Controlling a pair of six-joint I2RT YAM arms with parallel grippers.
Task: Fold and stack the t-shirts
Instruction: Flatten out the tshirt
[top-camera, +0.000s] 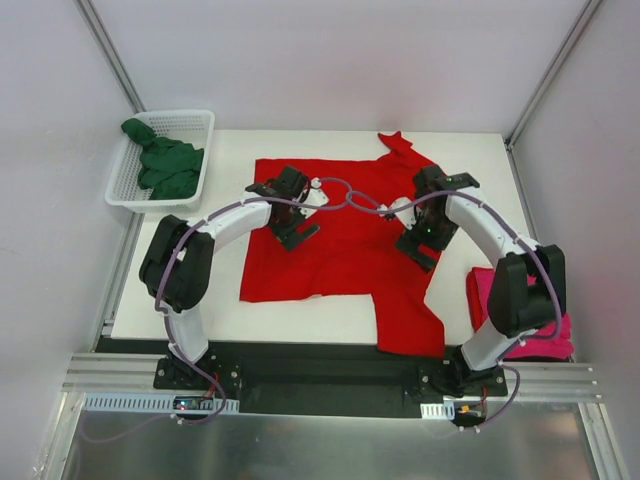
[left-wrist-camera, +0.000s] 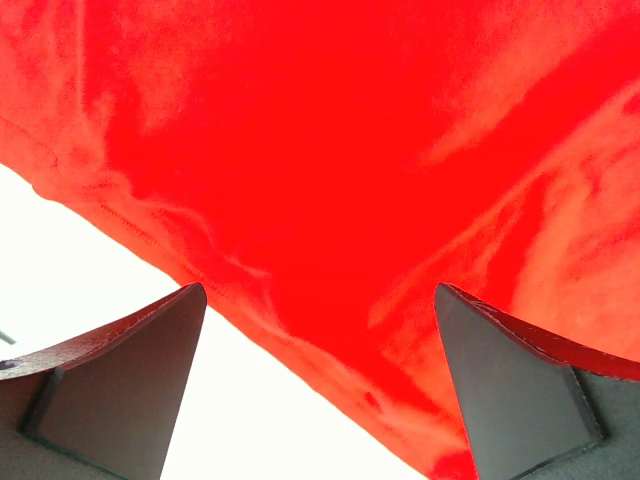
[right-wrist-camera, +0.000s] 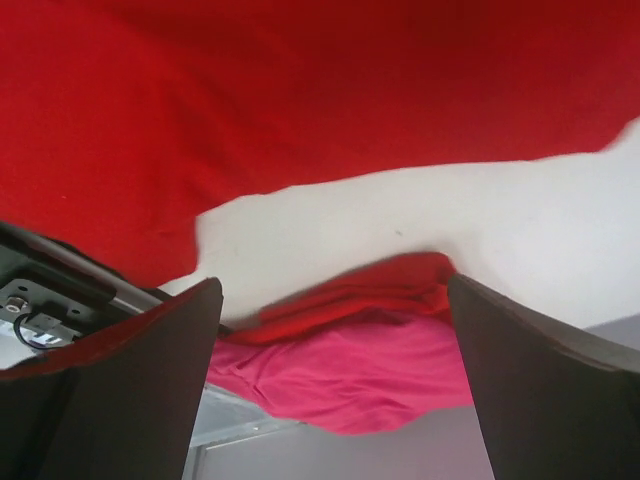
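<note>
A bright red t-shirt (top-camera: 340, 250) lies spread on the white table (top-camera: 250, 310), with one sleeve toward the back and one near the front edge. Above its left part hovers my left gripper (top-camera: 296, 230), open, nothing between its fingers. In the left wrist view the red t-shirt (left-wrist-camera: 350, 150) fills most of the frame, and its hem runs between the jaws of the gripper (left-wrist-camera: 320, 292). My right gripper (top-camera: 416, 248) is open over the shirt's right side. The right wrist view shows my gripper (right-wrist-camera: 335, 283), the red t-shirt (right-wrist-camera: 300, 100) and a magenta-pink t-shirt (right-wrist-camera: 370, 385). A dark green t-shirt (top-camera: 168, 166) sits bunched in the basket.
A white mesh basket (top-camera: 125, 185) stands at the table's back left corner. The magenta-pink t-shirt (top-camera: 535, 325) lies at the right front corner, partly over the table edge and behind my right arm. Grey walls enclose the table on three sides.
</note>
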